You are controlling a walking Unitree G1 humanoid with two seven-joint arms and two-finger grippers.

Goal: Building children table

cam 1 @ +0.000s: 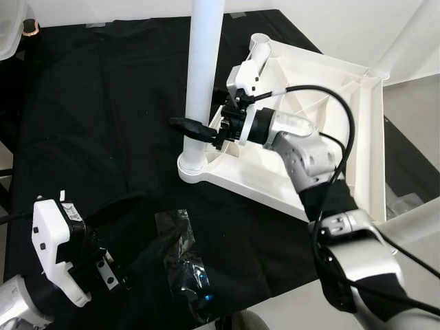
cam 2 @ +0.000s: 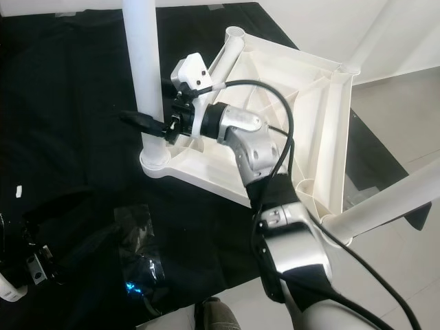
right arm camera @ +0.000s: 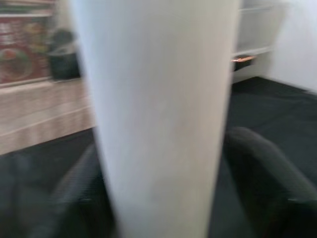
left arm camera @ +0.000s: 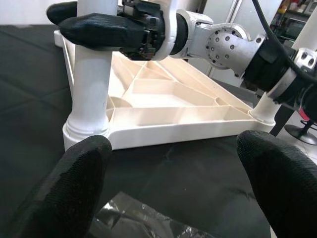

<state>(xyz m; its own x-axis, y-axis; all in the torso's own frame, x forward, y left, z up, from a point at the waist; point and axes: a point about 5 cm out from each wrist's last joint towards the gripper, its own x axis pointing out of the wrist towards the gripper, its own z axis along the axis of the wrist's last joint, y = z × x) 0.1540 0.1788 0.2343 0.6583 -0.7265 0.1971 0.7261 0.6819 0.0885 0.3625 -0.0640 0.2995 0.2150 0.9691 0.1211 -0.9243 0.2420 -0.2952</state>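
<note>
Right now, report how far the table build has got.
Done: the tabletop lies upside down on the black cloth, three legs upright in their corners. In hand: the right gripper clamps one of them. Left: one corner socket has no leg; left gripper open, idle.

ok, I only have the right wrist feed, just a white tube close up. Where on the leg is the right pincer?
Observer: The right pincer is clamped on the upright white leg just above its socket at the tabletop corner.
Operator: Tabletop orientation?
Observer: Upside down on the black cloth, ribbed underside up.
Operator: Left arm?
Observer: The left pincer is open, low over the cloth, pointing at that leg's base, above clear plastic wrap.
</note>
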